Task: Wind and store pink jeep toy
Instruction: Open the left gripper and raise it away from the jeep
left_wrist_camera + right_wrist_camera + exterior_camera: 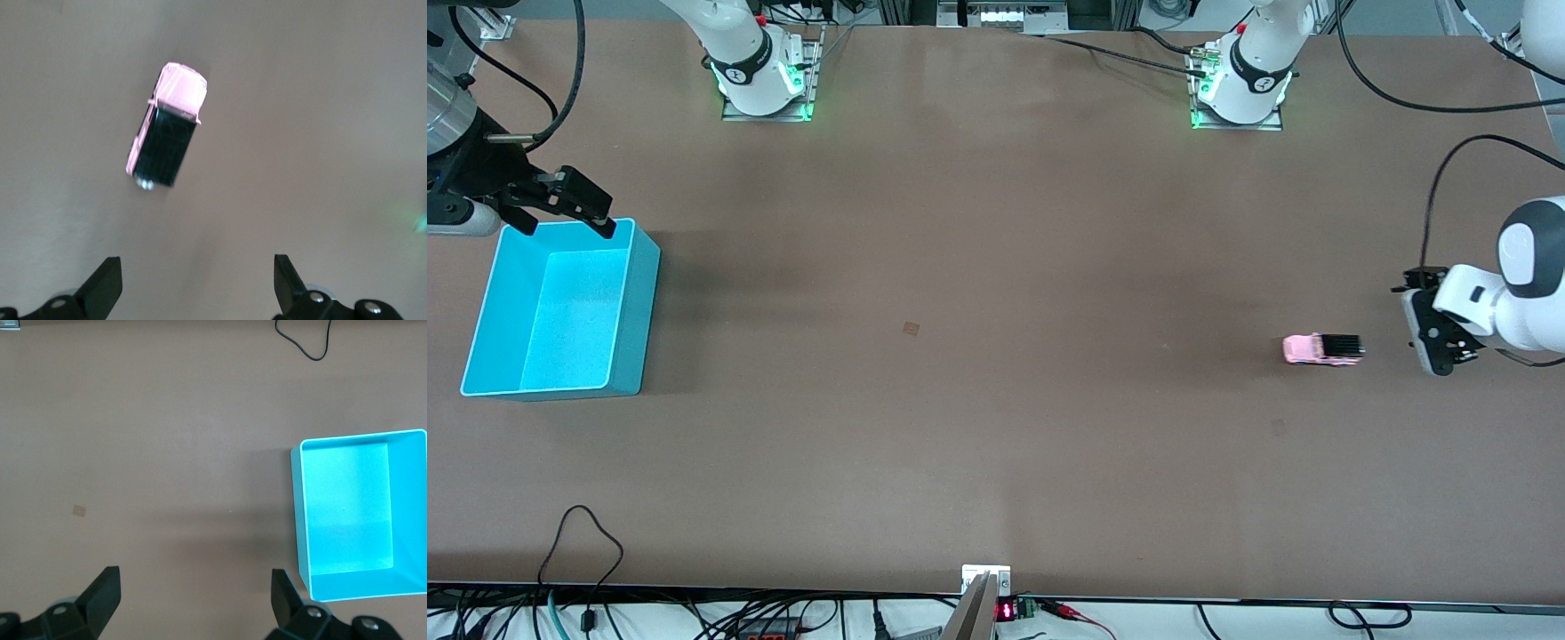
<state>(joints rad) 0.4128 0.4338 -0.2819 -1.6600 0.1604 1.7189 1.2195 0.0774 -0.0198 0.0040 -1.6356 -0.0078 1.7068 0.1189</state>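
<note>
The pink jeep toy [1322, 349] sits upright on the bare table [978, 427] toward the left arm's end, well apart from the turquoise bin [627, 373], which stands empty at the right arm's end. The left gripper [1440, 348] hangs just beside the jeep at the table's edge, fingers spread wide w/ nothing between them; in the left wrist view the jeep [167, 127] is seen off-centre ahead of the fingertips [107, 280], its length at a slant to the gap. The right gripper [574, 220] is held over the bin's rim nearest the robots' bases, also spread and empty; that arm is judged to be waiting. Step in hand, as judged: approach and pinch of the jeep by the left gripper, nothing yet wound or stored. For a good grasp the gripper should be brought over the car's middle, wrist turned so the pads close across the narrow sides of the body, not end to end. The wheels should be left free and on the table so a pull-back wind is possible. Descent is best kept slow, since a small light car is likely to roll or skid if clipped by one finger first. The black roof panel [168, 150] can serve as a centring mark
</note>
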